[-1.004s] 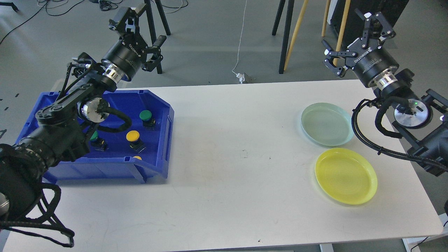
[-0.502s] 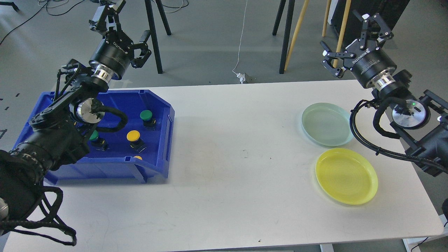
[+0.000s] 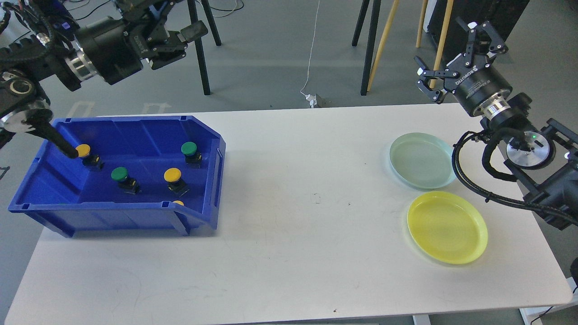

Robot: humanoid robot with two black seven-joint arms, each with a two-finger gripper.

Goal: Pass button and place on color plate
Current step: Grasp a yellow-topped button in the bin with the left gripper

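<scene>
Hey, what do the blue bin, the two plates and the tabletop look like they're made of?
Blue bin: likely molded plastic, going by its uniform color, slight sheen and ribbed rim.
Green plate and yellow plate: probably plastic; smooth, glossy, slightly translucent.
Tabletop: white matte laminate or painted board, faintly scuffed; hard to say which.

The table (image 3: pixel 289 234) is plain white, and on it a bright blue bin (image 3: pixel 198 216) holds two green-capped buttons (image 3: pixel 188 148) (image 3: pixel 119 173) and two yellow-capped buttons (image 3: pixel 172 174) (image 3: pixel 83 150) on black bases, with a sliver of a further yellow cap (image 3: pixel 178 203) at its front wall. On the right lie a pale mint-green plate (image 3: pixel 422 160) and a bright yellow plate (image 3: pixel 447 226), both without pattern. The left gripper (image 3: pixel 174 27) and right gripper (image 3: pixel 456 52) are black, with white lettering on their bodies and silver metal rings behind them.
</scene>
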